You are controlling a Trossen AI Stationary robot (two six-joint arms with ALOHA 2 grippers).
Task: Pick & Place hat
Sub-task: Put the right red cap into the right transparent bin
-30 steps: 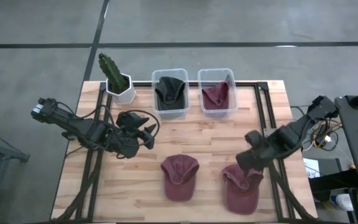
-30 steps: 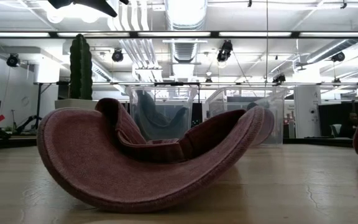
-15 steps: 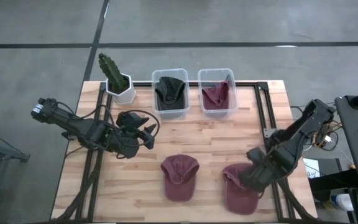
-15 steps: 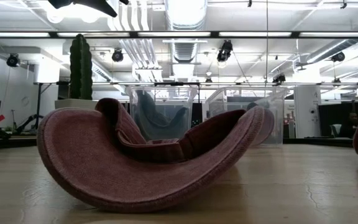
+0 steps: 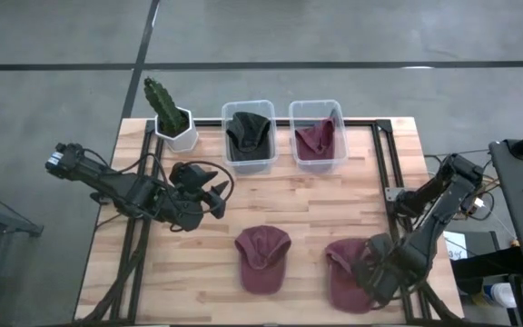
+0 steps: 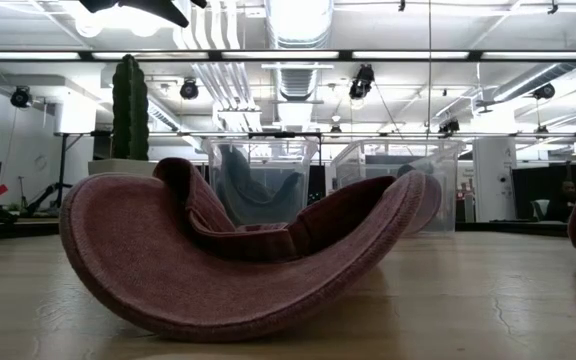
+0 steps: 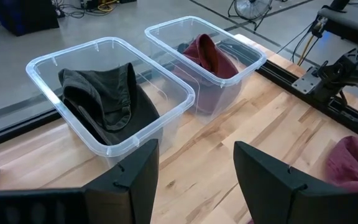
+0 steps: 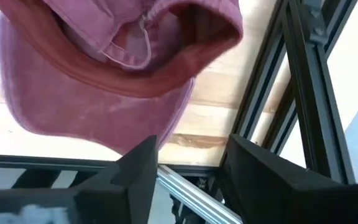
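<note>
Right gripper (image 5: 377, 272) low over the maroon hat (image 5: 345, 272) at the counter (image 5: 307, 195) front-right edge.
Fingers (image 8: 135, 171) stand open and hold nothing; they should, I judge, close on the brim firmly (left gripper (image 5: 214, 197) waits open, mid-left). No brand or writing is readable.

Even, diffuse lighting is seen from above, with only soft shadows cast on the wooden table (image 5: 307, 195). In the low view, ceiling strip lights (image 6: 298, 55) are blown out to glare above the red cap (image 6: 238, 255). Beside the clear bins (image 7: 114, 93), the wrist camera's near fingers (image 7: 129, 180) are rendered sharp.
</note>
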